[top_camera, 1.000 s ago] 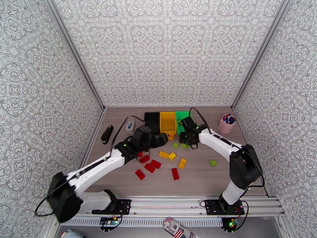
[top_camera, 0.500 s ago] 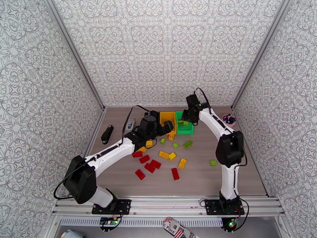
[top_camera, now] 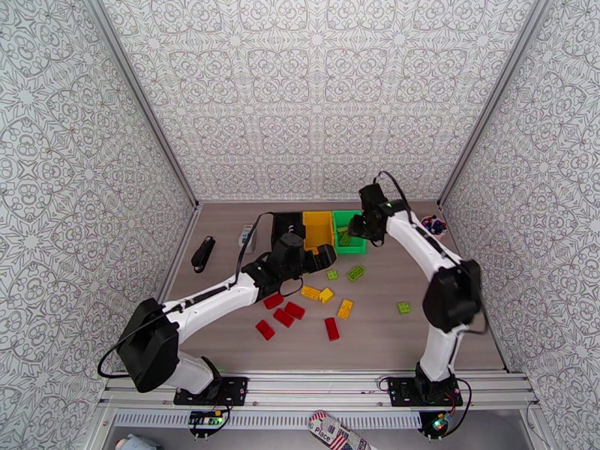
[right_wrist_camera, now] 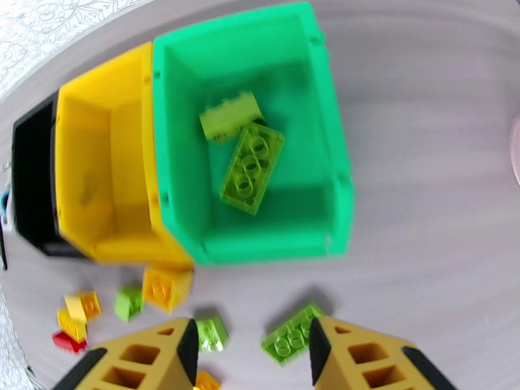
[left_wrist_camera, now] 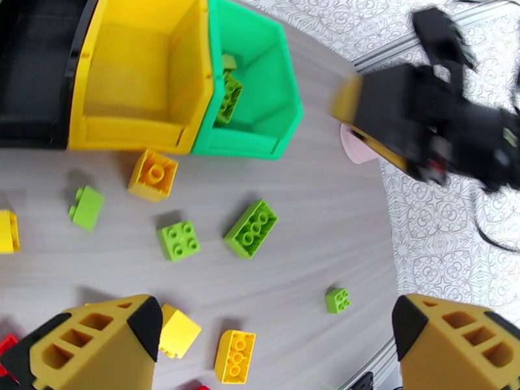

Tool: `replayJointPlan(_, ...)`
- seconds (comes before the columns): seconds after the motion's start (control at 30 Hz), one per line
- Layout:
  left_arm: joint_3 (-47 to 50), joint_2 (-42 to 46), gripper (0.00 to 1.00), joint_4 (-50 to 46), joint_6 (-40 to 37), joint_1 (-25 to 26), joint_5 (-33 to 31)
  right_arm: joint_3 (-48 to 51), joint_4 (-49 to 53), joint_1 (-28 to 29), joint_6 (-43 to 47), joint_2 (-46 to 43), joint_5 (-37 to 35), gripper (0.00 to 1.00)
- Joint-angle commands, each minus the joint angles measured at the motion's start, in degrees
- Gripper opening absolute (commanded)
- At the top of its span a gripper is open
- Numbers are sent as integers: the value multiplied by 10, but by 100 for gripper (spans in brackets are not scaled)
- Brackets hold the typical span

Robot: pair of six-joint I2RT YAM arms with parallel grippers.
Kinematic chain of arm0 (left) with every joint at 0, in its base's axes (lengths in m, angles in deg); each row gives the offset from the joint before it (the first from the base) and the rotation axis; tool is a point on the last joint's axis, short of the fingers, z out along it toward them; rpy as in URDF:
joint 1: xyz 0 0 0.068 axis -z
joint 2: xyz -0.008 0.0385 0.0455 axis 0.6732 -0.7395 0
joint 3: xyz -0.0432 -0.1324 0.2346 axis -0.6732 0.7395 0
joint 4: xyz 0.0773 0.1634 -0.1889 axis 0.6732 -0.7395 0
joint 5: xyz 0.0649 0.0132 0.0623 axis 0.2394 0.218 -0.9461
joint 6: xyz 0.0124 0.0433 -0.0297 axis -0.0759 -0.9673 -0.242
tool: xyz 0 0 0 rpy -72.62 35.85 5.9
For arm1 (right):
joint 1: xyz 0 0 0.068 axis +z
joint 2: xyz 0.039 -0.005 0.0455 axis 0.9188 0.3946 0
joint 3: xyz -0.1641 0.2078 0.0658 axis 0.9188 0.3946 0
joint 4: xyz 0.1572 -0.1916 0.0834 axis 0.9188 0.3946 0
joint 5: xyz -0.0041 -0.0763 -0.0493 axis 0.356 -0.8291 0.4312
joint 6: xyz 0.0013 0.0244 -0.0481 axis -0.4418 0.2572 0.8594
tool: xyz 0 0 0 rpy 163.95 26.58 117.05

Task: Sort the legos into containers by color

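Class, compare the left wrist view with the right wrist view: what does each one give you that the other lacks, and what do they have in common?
Left wrist view adds: the other arm, blurred, a small green brick lying apart from the rest, and the open left tool.
Right wrist view adds: the green bin whole, far rim included, and the open right tool.
Shared: the black bin, the yellow bin, the green bin holding two green bricks, and a long green brick on the table in front.

pink cup of pens [top_camera: 436, 226] far right; black device [top_camera: 202, 253] far left; white-and-blue box [top_camera: 245, 236] near it
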Motion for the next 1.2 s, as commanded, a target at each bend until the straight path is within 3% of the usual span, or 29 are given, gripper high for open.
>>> replayJointPlan(0.0, 17, 31, 99, 6, 11, 21, -30, 89, -33, -3, -6, -55, 2, 53)
replayJointPlan(0.2, 65, 56, 99, 7, 28, 59, -58, 260, -111, -3, -42, -128, 35, 58)
replayJointPlan(0.33, 91, 76, 99, 3, 33, 79, -75, 322, -162, 8, -70, -138, 55, 61)
replayJointPlan(0.8, 188, 200, 99, -29, 56, 83, -117, 287, -198, 41, -127, -28, 38, 72)
replayJointPlan(1.17, 220, 254, 99, -48, 58, 62, -119, 224, -175, 48, -137, 32, -1, 73)
